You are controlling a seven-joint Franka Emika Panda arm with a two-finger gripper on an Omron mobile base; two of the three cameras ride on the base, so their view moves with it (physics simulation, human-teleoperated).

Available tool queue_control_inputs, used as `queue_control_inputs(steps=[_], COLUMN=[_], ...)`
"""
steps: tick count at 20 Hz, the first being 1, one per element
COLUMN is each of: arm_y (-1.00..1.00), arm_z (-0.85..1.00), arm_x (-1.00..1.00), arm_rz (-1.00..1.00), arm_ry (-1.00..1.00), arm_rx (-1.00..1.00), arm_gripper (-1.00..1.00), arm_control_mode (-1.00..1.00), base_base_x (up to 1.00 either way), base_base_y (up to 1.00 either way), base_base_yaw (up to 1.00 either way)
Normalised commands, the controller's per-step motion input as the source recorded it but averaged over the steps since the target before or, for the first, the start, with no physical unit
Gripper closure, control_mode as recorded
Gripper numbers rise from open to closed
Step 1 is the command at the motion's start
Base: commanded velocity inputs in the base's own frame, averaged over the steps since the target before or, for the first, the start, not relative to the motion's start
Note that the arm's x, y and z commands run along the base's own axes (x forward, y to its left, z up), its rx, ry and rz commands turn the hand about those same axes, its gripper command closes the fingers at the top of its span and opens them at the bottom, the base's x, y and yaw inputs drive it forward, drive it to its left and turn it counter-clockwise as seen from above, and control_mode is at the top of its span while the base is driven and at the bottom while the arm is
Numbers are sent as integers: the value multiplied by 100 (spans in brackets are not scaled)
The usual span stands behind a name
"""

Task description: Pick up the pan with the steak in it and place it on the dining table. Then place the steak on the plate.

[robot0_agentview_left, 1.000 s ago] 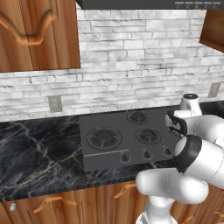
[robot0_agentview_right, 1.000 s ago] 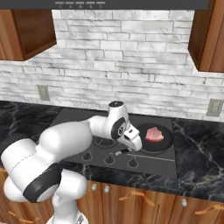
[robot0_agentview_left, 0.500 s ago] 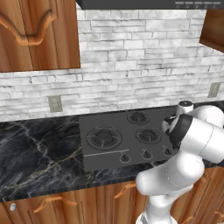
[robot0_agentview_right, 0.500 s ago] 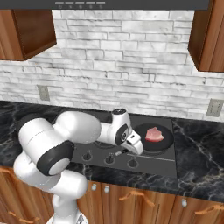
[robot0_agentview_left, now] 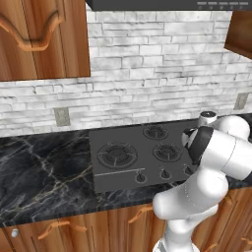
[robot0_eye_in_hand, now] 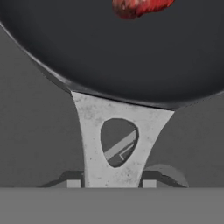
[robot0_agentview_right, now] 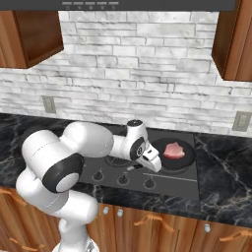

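pan (robot0_agentview_right: 173, 156): 1, black, on the stove (robot0_agentview_right: 147, 165) at its right rear burner, near the worktop (robot0_agentview_right: 226, 177) back edge
in pan: 1 steak (robot0_agentview_right: 173, 150), pinkish, lying flat about mid-pan
pan handle (robot0_eye_in_hand: 116, 144): grey metal w/ a hole, pointing toward stove's front left
claw (robot0_agentview_right: 147, 162): low over stove, at the handle end; fingers (robot0_eye_in_hand: 73, 183) either side of handle in hand view, seem clamped on it
burners: 4 on stove, 3 bare
knobs (robot0_agentview_right: 123, 180): row along stove front edge
wall sockets (robot0_agentview_right: 48, 104): 2, behind worktop
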Motion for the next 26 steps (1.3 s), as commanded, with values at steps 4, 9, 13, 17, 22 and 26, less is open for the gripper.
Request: queue_control_inputs(steps=[4,9,13,17,22,26], arm_y=[13,30,50,58,50,35], arm_z=[93,88,72,56,33,17], arm_x=[-6,-39,-53,-54,-53,-50], arm_rz=[-2,1,10,16,23,25], arm_ry=[-2,-1,0,1,4,2], arm_rx=[0,0,-3,-7,-4,1], arm_gripper=[100,100,100,100,100,100], arm_control_mode=[-100,-100,-100,-100,-100,-100], base_base_x=[0,0,0,0,0,0], base_base_y=[0,0,0,0,0,0], base_base_yaw=[0,0,0,0,0,0])
